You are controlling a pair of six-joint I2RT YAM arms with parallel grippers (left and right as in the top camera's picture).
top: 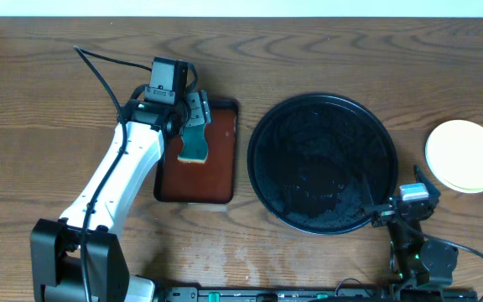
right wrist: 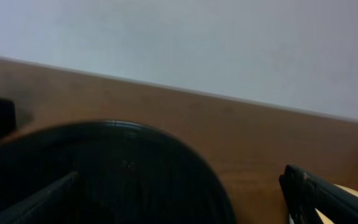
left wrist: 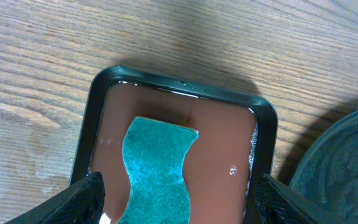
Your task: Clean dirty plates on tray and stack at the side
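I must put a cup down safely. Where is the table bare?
Bare: table left of the left arm, and the far strip behind the black tray. Crowded: small tray under left gripper; gap between black tray and plates, beside right gripper.

Robot test bench: wood-grain table (top: 49,101), mounted arm (top: 116,180), plain white wall (right wrist: 179,43).

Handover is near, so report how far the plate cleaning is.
Done: the round black tray is bare and a pale yellow plate, perhaps topping a stack, sits beside it. In hand: the open left pincer hovers over the teal sponge. Left: likely only retracting.
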